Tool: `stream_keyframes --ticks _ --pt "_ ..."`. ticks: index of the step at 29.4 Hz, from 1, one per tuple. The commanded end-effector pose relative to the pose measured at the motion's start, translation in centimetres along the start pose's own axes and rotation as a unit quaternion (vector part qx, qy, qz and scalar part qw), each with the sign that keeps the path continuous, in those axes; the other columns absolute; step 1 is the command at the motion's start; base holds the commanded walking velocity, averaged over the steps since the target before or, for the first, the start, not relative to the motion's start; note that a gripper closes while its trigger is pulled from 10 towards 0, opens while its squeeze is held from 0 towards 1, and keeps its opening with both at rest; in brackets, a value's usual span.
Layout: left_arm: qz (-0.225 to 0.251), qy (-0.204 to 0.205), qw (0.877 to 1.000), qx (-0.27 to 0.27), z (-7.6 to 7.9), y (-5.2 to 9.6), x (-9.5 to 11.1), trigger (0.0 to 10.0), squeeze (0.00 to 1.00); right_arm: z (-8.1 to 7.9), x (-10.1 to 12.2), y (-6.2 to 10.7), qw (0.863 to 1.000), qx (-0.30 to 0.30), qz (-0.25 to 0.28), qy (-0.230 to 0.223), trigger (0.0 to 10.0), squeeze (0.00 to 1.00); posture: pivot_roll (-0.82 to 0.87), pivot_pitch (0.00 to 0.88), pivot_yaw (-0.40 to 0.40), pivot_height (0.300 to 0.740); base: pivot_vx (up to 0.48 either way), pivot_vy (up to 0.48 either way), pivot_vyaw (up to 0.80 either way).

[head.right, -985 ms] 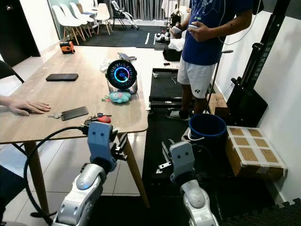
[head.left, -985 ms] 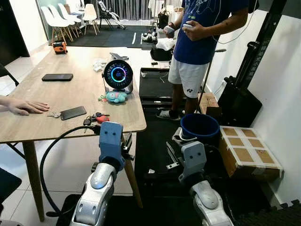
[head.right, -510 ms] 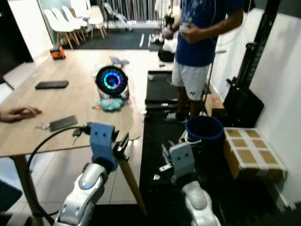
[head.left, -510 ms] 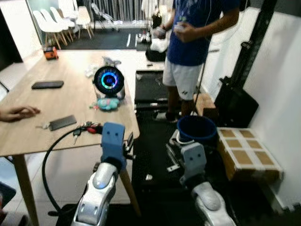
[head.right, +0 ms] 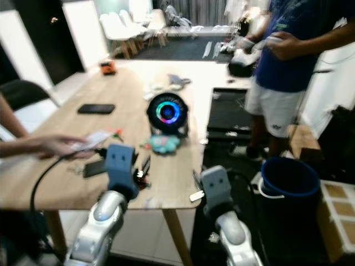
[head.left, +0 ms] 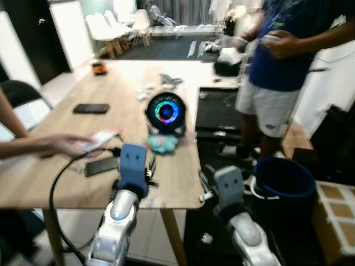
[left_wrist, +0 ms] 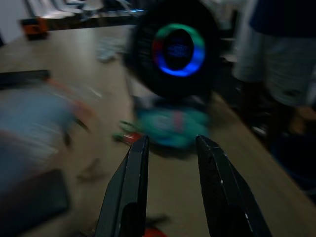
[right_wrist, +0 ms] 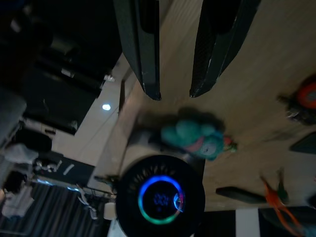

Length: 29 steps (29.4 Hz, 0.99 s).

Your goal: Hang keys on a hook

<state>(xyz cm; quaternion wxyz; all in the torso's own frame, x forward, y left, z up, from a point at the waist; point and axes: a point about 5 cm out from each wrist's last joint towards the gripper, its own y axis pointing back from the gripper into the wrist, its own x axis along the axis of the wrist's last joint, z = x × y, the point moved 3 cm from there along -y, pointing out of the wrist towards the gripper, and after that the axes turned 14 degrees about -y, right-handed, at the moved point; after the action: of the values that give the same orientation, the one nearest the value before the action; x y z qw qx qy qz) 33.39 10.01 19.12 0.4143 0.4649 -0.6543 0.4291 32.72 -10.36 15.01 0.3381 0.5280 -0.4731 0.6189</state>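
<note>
The bunch of keys with its red fob (right_wrist: 308,96) lies on the wooden table (head.left: 61,183) near the front edge, its red tip (left_wrist: 149,232) just under my left gripper (left_wrist: 171,142). That gripper is open and empty, low over the table, pointing at a teal toy (head.left: 162,143) and a round black device with a glowing ring (head.left: 165,112). My right gripper (right_wrist: 174,93) is open too, at the table's front right corner. Motion blurs the pictures.
A person's hand (head.left: 64,145) reaches in from the left over the table, holding something white. Two dark phones (head.left: 91,108) (head.left: 101,166) lie on the table. Another person (head.left: 283,61) stands at the right, by a blue bucket (head.left: 283,177) and a cardboard box (head.left: 335,216).
The camera has swung left and come closer to the table. The hand at the left has lifted off the table and now reaches inward with something white. Both grippers are nearer the table edge.
</note>
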Motion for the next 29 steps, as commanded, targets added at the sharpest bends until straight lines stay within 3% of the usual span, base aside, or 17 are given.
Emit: stream_keyframes --ticks 1,9,14,17,20,22,25,28,29 --pt "-0.016 -0.001 1.0 0.002 -0.2 0.2 -0.8 10.0 0.0 -0.6 -0.4 0.2 1.0 0.005 -0.007 -0.002 10.0 0.0 0.02 0.097 0.027 0.74 0.42 0.0 0.0" --pt "-0.02 0.0 1.0 0.003 -0.2 0.2 -0.9 10.0 0.0 -0.7 -0.4 0.2 1.0 0.006 -0.007 -0.006 10.0 0.0 0.02 0.096 0.028 0.74 0.399 0.0 0.0" --pt "-0.022 -0.002 1.0 -0.014 -0.4 0.3 -0.8 10.0 0.0 -0.7 -0.4 0.3 1.0 0.007 -0.008 -0.008 10.0 0.0 0.02 0.096 0.029 0.74 0.0 0.0 0.0" --pt "-0.012 -0.023 0.999 -0.043 -0.4 0.5 -0.6 10.0 0.0 -0.7 -0.3 0.3 1.0 0.008 -0.008 -0.008 10.0 0.0 0.02 0.095 0.029 0.74 0.0 0.0 0.0" --pt "-0.014 -0.105 0.988 -0.117 -1.0 1.2 -0.7 10.0 0.0 -0.3 -0.2 0.4 1.0 0.005 -0.007 -0.006 10.0 0.0 0.01 0.094 0.031 0.74 0.0 0.0 0.0" --pt "-0.021 -0.123 0.984 -0.128 -1.2 1.3 -0.9 10.0 0.0 -0.2 -0.2 0.3 1.0 0.004 -0.007 -0.006 10.0 0.0 0.01 0.094 0.031 0.74 0.0 0.0 0.0" --pt "-0.063 -0.196 0.964 -0.167 -2.7 1.9 -2.0 10.0 0.0 0.4 -0.1 0.3 1.0 0.001 -0.006 -0.003 10.0 0.0 0.02 0.091 0.033 0.74 0.0 0.0 0.0" --pt "-0.074 -0.21 0.959 -0.174 -3.0 2.1 -2.3 10.0 0.0 0.6 0.0 0.3 1.0 0.0 -0.006 -0.003 10.0 0.0 0.02 0.091 0.033 0.74 0.0 0.0 0.0" --pt "-0.097 -0.227 0.951 -0.186 -3.9 2.3 -2.7 10.0 0.0 0.7 -0.1 0.3 1.0 0.005 -0.009 -0.002 10.0 0.0 0.02 0.09 0.034 0.74 0.0 0.0 0.0"
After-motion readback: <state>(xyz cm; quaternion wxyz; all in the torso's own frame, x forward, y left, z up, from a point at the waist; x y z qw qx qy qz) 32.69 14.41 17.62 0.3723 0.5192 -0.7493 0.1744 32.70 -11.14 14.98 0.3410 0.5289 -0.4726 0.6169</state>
